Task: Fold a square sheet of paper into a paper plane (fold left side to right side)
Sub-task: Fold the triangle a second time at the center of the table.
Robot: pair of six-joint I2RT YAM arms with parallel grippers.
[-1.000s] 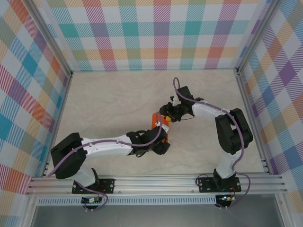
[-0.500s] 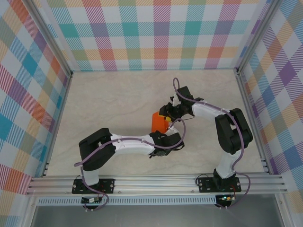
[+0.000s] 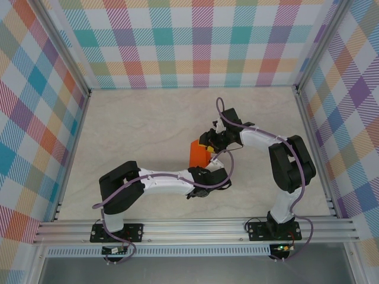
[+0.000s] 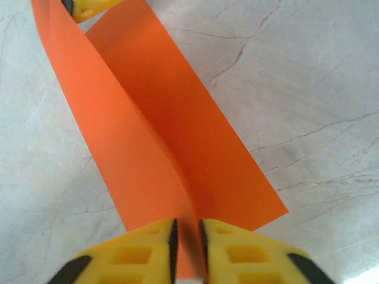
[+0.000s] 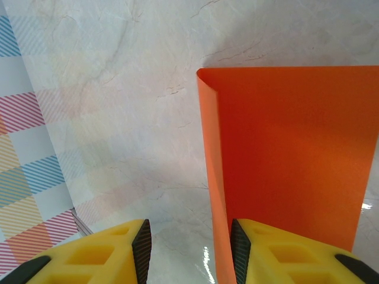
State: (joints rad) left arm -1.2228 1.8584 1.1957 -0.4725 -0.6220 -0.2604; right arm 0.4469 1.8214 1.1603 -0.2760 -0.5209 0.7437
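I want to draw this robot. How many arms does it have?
2. The left arm reaches in from the near left, and the right arm bends in from the near right. Both meet at the orange paper in the middle.

The square sheet of paper [image 4: 177, 136] bends up from the tabletop [image 4: 308, 89], near end between the left fingers [image 4: 139, 251], far end at the right fingers [image 5: 278, 248].

Bright, even light renders everything sharp, the orange sheet [image 5: 284, 154] casting only soft grey shadows on the pale bench [image 5: 118, 89] around it, with small glare spots just beside it.
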